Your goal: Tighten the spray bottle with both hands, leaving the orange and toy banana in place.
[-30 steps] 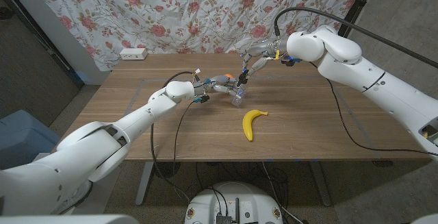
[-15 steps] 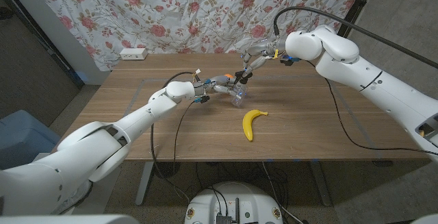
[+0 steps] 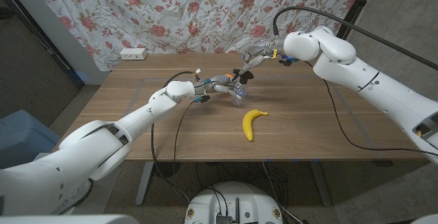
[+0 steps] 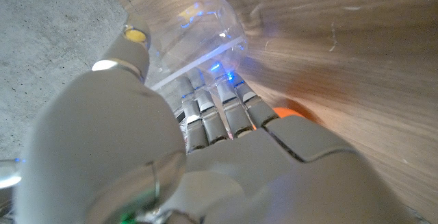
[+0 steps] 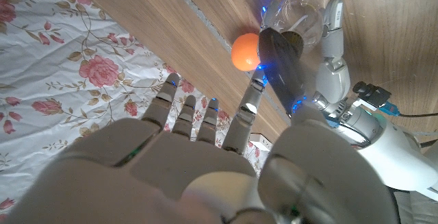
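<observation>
Since the earlier frames, the right arm has hardly moved, and the bottle and fruit are seen in the same places.

From the head view, the spray bottle [image 3: 237, 96] is seen near the middle of the wooden table [image 3: 308, 131], gripped by the left hand [image 3: 220, 85]. The right hand [image 3: 250, 63] is held just above and behind it; whether it touches the bottle top cannot be told. The orange [image 3: 228, 75] is partly hidden behind the left hand. The toy banana [image 3: 252, 122] lies apart, nearer the front edge.

From the left wrist view, the fingers [image 4: 213, 111] of the left hand are wrapped around the clear bottle [image 4: 198, 35], and the orange [image 4: 291, 110] is seen just beside them.

From the right wrist view, the right hand [image 5: 205, 148] is seen with fingers [image 5: 176, 111] spread and the spray head between its thumb and forefinger. The bottle's dark spray head [image 5: 286, 66] is seen beside the orange [image 5: 246, 51], with the left hand [image 5: 333, 66] around the bottle.
</observation>
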You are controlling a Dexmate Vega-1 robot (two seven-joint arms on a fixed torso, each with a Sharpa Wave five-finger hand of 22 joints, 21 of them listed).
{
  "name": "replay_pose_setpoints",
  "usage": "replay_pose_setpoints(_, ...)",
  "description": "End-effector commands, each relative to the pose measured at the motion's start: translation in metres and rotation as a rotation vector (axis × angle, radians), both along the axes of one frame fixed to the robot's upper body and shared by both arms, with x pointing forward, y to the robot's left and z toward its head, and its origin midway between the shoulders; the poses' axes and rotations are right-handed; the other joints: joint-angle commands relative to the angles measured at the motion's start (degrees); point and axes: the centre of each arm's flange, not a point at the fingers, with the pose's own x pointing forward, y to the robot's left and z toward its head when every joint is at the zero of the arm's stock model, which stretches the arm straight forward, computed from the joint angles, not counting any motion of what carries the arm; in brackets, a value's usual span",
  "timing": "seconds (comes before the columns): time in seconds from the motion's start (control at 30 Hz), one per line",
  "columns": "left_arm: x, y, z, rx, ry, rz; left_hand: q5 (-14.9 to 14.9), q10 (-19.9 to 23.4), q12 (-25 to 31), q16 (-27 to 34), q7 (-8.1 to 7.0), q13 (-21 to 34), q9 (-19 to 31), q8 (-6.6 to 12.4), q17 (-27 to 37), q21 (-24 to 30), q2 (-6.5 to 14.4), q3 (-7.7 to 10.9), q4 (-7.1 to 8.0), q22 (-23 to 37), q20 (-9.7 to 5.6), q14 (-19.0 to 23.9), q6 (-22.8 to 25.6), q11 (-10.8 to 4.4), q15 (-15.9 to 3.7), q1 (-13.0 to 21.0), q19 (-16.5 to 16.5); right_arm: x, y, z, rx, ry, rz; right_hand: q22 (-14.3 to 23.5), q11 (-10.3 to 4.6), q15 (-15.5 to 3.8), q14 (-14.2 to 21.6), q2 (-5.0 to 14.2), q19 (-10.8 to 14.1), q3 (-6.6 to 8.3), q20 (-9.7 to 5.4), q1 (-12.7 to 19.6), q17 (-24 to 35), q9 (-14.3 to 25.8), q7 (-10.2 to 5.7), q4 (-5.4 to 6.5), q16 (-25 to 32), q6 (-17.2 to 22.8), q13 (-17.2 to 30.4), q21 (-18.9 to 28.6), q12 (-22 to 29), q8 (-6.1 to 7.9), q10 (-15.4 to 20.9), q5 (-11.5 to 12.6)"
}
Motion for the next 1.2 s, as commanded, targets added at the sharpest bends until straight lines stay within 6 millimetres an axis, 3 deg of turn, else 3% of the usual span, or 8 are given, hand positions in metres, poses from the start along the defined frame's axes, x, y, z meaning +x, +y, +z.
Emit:
replay_pose_setpoints(0.03,0.003,0.0,0.0,-0.001,0.006,-0.002,0.3,4.4,0.3,-0.1,-2.33,0.4,0.1,7.23,0.3,0.0,7.8,0.9,0.61,0.2,-3.48,0.7,6.8,-3.99,-8.42,-0.3,0.5,0.001,0.006,-0.001,0.005,-0.03,-0.014,0.2,-0.31,-0.47,1.3,0.85,1.3,0.1,-0.03,-1.2,0.1,0.4,0.05,0.25,0.8,2.6,0.1,0.5,0.5,1.17,2.3,0.4)
replay_pose_setpoints(0.67,0.006,-0.004,0.002,-0.002,0.002,-0.005,0.3,4.6,0.2,-0.2,-2.28,0.5,0.1,7.37,0.4,0.0,7.9,0.98,0.6,0.2,-3.39,0.7,6.8,-3.92,-8.45,-0.1,0.6,-0.002,0.012,-0.01,0.037,-0.115,-0.043,0.3,-0.98,-4.23,7.6,2.23,6.1,0.94,-2.55,0.0,-0.2,1.2,0.25,-2.8,3.1,12.4,0.0,1.0,1.2,5.16,10.1,0.3)
replay_pose_setpoints(0.93,0.004,-0.005,0.001,-0.012,0.0,-0.007,0.3,4.7,0.2,-0.3,-2.36,0.6,0.1,7.43,0.4,0.0,7.9,0.98,0.55,0.2,-3.4,0.8,6.8,-3.97,-8.47,0.0,0.6,-0.006,0.013,-0.012,0.061,-0.137,-0.05,0.3,-1.13,-5.25,9.8,2.79,7.4,1.17,-2.77,0.0,-0.2,1.4,1.62,-3.59,4.0,15.4,-0.1,1.0,1.6,6.61,13.1,-0.1)
replay_pose_setpoints(1.2,0.0,-0.004,-0.003,-0.025,-0.002,-0.004,0.3,4.7,0.1,-0.3,-2.35,0.6,0.1,7.5,0.5,0.0,7.9,0.96,0.62,0.2,-3.4,0.8,6.8,-3.95,-8.44,-0.1,0.6,-0.009,0.017,-0.015,0.071,-0.148,-0.074,0.3,-1.12,-6.04,11.5,2.91,8.4,1.19,-3.01,-0.2,-0.2,1.6,1.97,-4.17,4.6,17.4,-0.1,0.9,1.7,7.56,15.3,-0.3)
